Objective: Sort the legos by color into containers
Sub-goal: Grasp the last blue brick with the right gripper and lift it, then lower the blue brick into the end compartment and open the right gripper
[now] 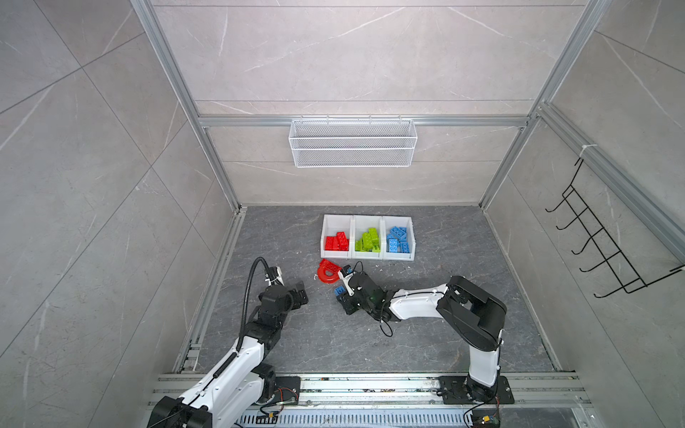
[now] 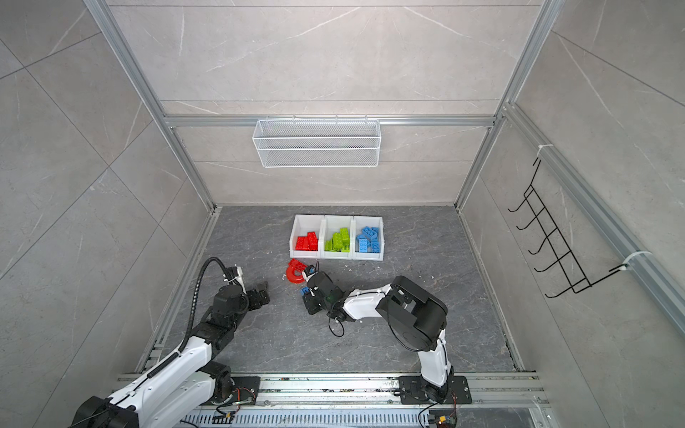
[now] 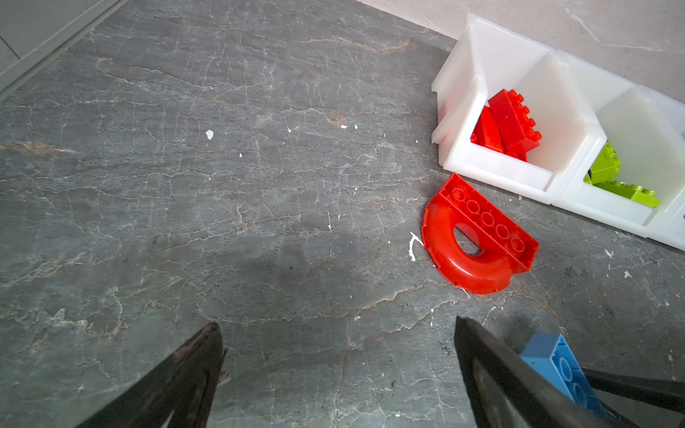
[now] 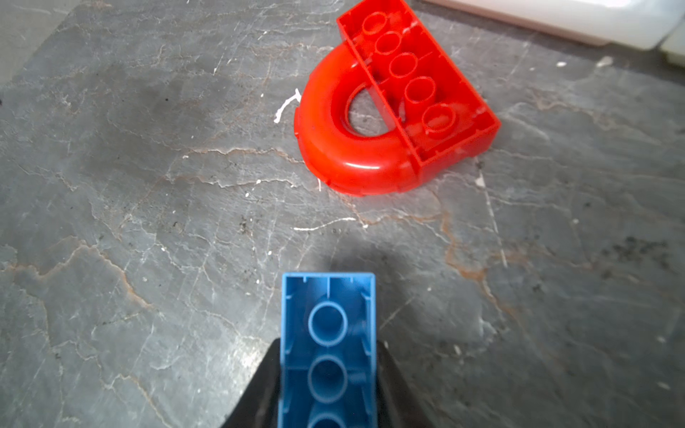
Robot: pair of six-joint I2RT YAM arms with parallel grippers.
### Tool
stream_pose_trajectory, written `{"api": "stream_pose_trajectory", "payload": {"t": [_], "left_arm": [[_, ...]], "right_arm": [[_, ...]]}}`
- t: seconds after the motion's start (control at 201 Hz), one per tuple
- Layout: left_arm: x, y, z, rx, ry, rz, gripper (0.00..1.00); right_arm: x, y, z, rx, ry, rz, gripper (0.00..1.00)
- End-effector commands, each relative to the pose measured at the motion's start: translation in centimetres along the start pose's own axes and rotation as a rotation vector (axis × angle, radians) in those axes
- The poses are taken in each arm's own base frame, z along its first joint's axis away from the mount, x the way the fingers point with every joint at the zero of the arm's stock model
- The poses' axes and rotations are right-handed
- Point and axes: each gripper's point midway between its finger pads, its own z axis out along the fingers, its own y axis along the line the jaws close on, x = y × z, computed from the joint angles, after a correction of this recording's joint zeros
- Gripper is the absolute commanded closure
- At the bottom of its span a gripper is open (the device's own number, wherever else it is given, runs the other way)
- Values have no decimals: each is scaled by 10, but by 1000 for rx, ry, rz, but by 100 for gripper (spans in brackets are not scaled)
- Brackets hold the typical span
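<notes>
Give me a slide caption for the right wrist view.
Right gripper clamps blue brick; red arch piece lies nearby on table.

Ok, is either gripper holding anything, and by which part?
The right gripper holds a blue brick by its two long side walls. The left gripper is open, holding nothing.

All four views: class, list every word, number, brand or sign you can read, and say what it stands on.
None can be read.
The red arch piece, the blue brick and the white bins show no legible print; anything finer is too small to tell.
</notes>
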Motion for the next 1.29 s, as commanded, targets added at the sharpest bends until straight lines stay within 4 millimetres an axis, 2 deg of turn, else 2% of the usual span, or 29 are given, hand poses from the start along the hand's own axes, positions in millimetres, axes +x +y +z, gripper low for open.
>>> {"api": "stream_pose_trajectory", "payload": {"t": [0.0, 0.07, 0.134, 0.254, 0.333, 0.463, 0.567, 0.682, 0.771, 0.906, 1.055, 1.209, 1.289], "left_arm": [[-26, -10, -3, 32, -65, -33, 0], [-25, -8, -4, 25, -66, -30, 0], [-25, -7, -5, 20, -68, -26, 0], [-26, -7, -6, 22, -75, -28, 0], [-26, -8, -6, 26, -75, -29, 0], [-26, -10, -4, 33, -67, -26, 0], [-27, -12, -4, 39, -64, -21, 0], [-27, -12, -4, 44, -65, -21, 0], [-26, -12, -5, 47, -63, -19, 0], [-28, -14, -6, 55, -66, -15, 0], [-27, -11, -7, 42, -73, -13, 0], [-26, -10, -6, 38, -71, -14, 0], [-26, -11, -5, 41, -67, -14, 0]], "right_arm": [[-10, 1, -9, 0, -48, 31, 80], [-15, 0, -17, 4, -67, 41, 80], [-29, -4, -29, 5, -94, 56, 81], [-57, -28, -59, 12, -134, 121, 84], [-75, -62, -82, 44, -142, 176, 84], [-107, -130, -120, 151, -165, 247, 83], [-132, -178, -139, 184, -177, 306, 83], [-153, -224, -139, 215, -147, 361, 83], [-166, -241, -131, 234, -122, 351, 83], [-175, -252, -115, 254, -69, 334, 83], [-165, -264, -96, 269, -6, 353, 83], [-156, -272, -87, 267, 1, 391, 82], [-153, -276, -84, 267, -5, 408, 76]]}}
